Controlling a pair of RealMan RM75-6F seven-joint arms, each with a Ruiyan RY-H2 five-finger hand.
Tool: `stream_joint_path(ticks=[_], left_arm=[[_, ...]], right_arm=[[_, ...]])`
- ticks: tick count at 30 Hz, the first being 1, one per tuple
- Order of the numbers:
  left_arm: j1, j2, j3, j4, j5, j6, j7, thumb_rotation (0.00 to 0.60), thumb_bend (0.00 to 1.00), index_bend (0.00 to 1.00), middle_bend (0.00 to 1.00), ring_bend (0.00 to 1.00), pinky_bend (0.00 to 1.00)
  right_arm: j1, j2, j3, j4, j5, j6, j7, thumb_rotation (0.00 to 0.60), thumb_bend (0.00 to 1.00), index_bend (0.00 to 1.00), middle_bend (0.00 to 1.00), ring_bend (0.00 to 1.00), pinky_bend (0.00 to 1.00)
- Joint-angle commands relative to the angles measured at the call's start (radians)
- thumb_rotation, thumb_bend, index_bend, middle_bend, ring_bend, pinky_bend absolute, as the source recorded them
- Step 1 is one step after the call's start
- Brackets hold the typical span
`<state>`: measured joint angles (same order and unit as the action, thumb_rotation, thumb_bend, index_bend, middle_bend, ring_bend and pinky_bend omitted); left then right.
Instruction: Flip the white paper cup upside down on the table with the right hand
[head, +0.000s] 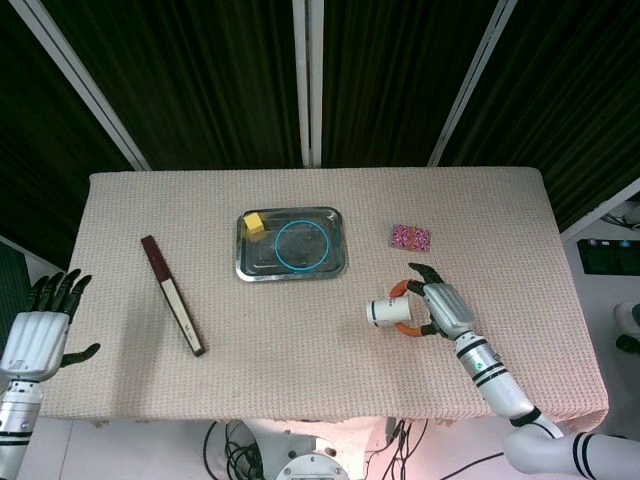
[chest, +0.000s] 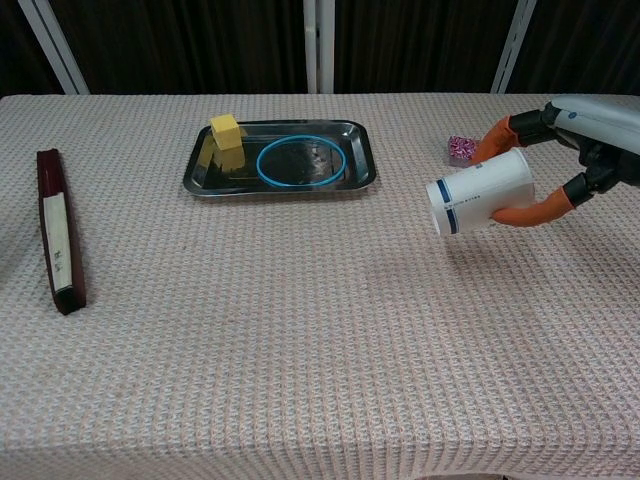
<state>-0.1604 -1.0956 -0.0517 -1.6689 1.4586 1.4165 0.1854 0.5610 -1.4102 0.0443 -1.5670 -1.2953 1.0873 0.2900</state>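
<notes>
The white paper cup is held clear of the table, tipped on its side with its base pointing left. My right hand grips it at the rim end, orange-tipped fingers above and below it. In the chest view the cup's shadow lies on the cloth underneath. My left hand hangs off the table's left edge with its fingers spread and nothing in it.
A metal tray at centre back holds a yellow cube and a blue ring. A dark red case lies on the left. A small pink patterned block sits behind the cup.
</notes>
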Motion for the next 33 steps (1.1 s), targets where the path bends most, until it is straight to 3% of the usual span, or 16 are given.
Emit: stream_joint_path(ticks=[1,3,5,7,9,11,15,18,22,25,29,33], left_arm=[[0.0,0.001,0.001,0.0,0.0,0.0,-0.003,0.6,0.09,0.07,0.01,0.0,0.03],[-0.001,0.001,0.001,0.0,0.001,-0.001,-0.003,0.6,0.09,0.07,0.01,0.0,0.03],[-0.001,0.001,0.001,0.001,0.002,0.0,-0.002,0.6,0.09,0.07,0.01,0.0,0.03],[-0.001,0.0,0.001,0.001,0.002,0.0,-0.002,0.6,0.09,0.07,0.01,0.0,0.03],[-0.001,0.001,0.001,0.001,0.001,0.0,-0.002,0.6,0.09,0.07,0.01,0.0,0.03],[-0.001,0.001,0.001,0.001,0.0,0.0,-0.001,0.6,0.09,0.07,0.01,0.0,0.03],[-0.001,0.001,0.002,-0.001,0.0,-0.003,0.0,0.6,0.09,0.07,0.01,0.0,0.03],[-0.002,0.001,0.002,-0.001,0.0,-0.003,0.001,0.6,0.09,0.07,0.01,0.0,0.03],[-0.002,0.001,0.002,-0.002,-0.001,-0.004,0.001,0.6,0.09,0.07,0.01,0.0,0.03],[-0.002,0.001,0.002,-0.003,0.0,-0.002,0.003,0.6,0.09,0.07,0.01,0.0,0.03],[-0.002,0.001,0.002,-0.003,-0.002,-0.003,0.003,0.6,0.09,0.07,0.01,0.0,0.03],[0.0,0.004,0.001,-0.005,-0.007,-0.004,-0.004,0.6,0.09,0.07,0.01,0.0,0.03]], right_arm=[[-0.05,-0.026,-0.006,0.116,-0.05,-0.07,0.189,0.6,0.13,0.5,0.44,0.05,0.0],[-0.048,-0.025,-0.01,0.131,-0.066,-0.079,0.191,0.6,0.12,0.47,0.42,0.04,0.0],[-0.044,-0.019,-0.016,0.136,-0.081,-0.093,0.191,0.6,0.1,0.39,0.37,0.02,0.0],[-0.035,-0.003,-0.025,0.134,-0.089,-0.123,0.184,0.6,0.06,0.22,0.25,0.0,0.0],[-0.024,0.017,-0.031,0.127,-0.095,-0.151,0.173,0.6,0.02,0.02,0.07,0.0,0.0],[-0.023,0.028,-0.029,0.117,-0.113,-0.14,0.163,0.6,0.0,0.0,0.0,0.0,0.0],[-0.029,0.069,-0.02,0.067,-0.164,-0.084,0.14,0.6,0.0,0.0,0.0,0.0,0.0],[-0.023,0.126,-0.017,-0.003,-0.205,-0.054,0.044,0.6,0.0,0.0,0.0,0.0,0.0],[0.012,0.217,-0.01,-0.145,-0.178,-0.111,-0.205,0.6,0.0,0.0,0.01,0.0,0.0],[0.05,0.257,0.0,-0.255,-0.078,-0.173,-0.486,0.6,0.0,0.0,0.04,0.0,0.0],[0.097,0.202,0.006,-0.322,0.116,-0.161,-0.879,0.6,0.0,0.0,0.1,0.0,0.0],[0.138,0.12,-0.001,-0.34,0.275,-0.111,-1.112,0.6,0.0,0.0,0.13,0.0,0.0]])
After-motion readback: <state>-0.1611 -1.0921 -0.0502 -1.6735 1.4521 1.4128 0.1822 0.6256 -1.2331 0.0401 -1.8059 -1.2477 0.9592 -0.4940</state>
